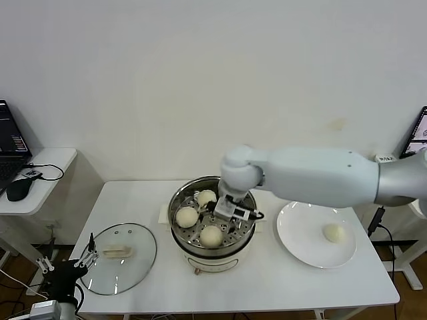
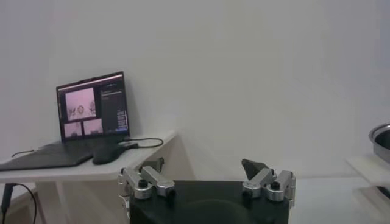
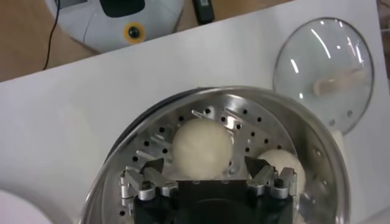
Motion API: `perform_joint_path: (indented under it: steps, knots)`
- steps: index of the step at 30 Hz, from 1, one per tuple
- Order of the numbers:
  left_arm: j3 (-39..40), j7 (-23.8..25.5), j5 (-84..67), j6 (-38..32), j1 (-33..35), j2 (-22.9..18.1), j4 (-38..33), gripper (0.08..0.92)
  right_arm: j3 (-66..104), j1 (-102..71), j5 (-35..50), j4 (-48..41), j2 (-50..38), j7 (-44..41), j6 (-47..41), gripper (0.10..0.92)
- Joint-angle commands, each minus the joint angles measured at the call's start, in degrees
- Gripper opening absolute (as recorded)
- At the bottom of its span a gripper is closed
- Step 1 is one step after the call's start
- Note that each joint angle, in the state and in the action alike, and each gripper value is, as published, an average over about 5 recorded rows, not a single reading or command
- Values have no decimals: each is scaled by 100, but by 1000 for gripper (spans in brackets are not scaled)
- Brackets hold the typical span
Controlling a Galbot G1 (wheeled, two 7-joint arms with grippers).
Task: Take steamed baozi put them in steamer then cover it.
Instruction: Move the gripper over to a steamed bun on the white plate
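The steamer stands mid-table with three steamed baozi on its perforated tray. My right gripper reaches into the pot. In the right wrist view its jaws stand open on either side of one baozi, with a gap on each side; another baozi lies beside it. A further baozi rests on the white plate at the right. The cover lies flat on the table to the left of the steamer. My left gripper is held up beyond the table's front-left corner, open and empty.
A white side table at the far left carries a laptop, a mouse and cables. The right arm's white forearm crosses above the plate. A wall closes off the back of the table.
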Motion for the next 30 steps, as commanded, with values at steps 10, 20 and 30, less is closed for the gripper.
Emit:
perform_joint_path:
  steps: [10,20,30]
  knots:
    - [-45,14,-87,15,31,281,9,823,728,-90,507,206,-2803,303,-2655,823]
    - [60,13,-75,57,-4,356,-6,823,1739,-1756,-897,-415,-3619,-26,-2192,823]
    - [64,15,-30,61,97,342,6,823,3390,-3785,-1622,-1072,-3524,22,-2100,823]
